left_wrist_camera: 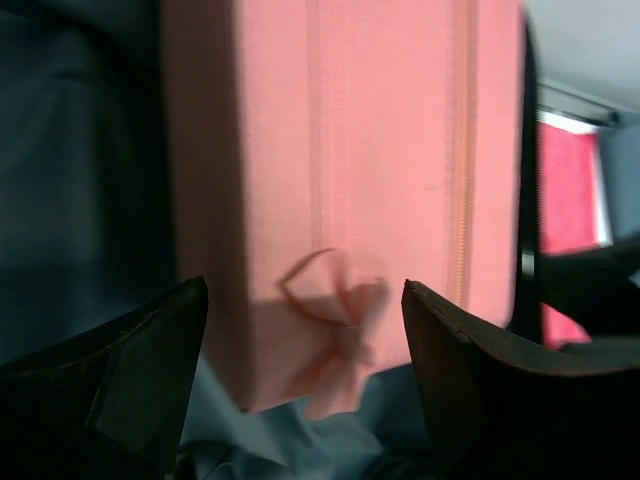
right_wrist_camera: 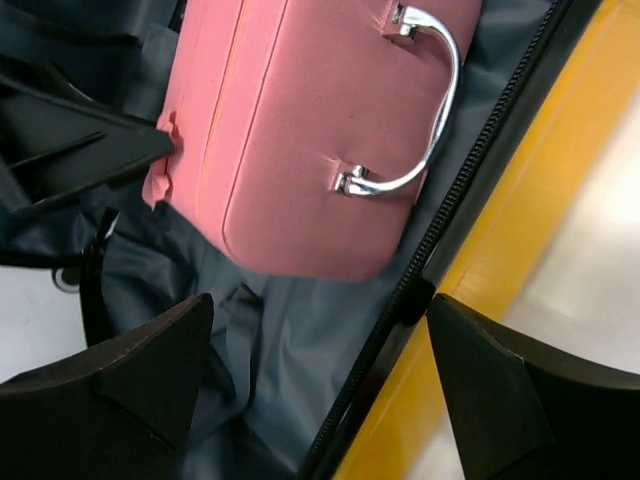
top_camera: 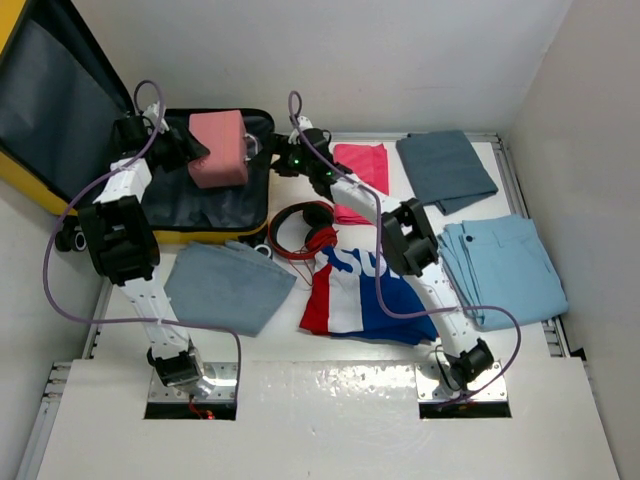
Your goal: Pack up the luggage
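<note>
Luggage point(top_camera: 215, 205) lies open, pink case point(top_camera: 218, 148) inside. Left gripper point(left_wrist_camera: 303, 292) gapes wide at the case; right gripper point(right_wrist_camera: 320, 302) spread wide, empty

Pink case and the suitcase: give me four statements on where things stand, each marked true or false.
1. The pink case lies inside the yellow suitcase. True.
2. The red headphones are packed in the suitcase. False: they lie outside it, beside the striped shirt.
3. The right gripper is clamped on the case's metal handle. False: its jaws stand open, clear of the handle.
4. The suitcase's lid stands open. True.
</note>
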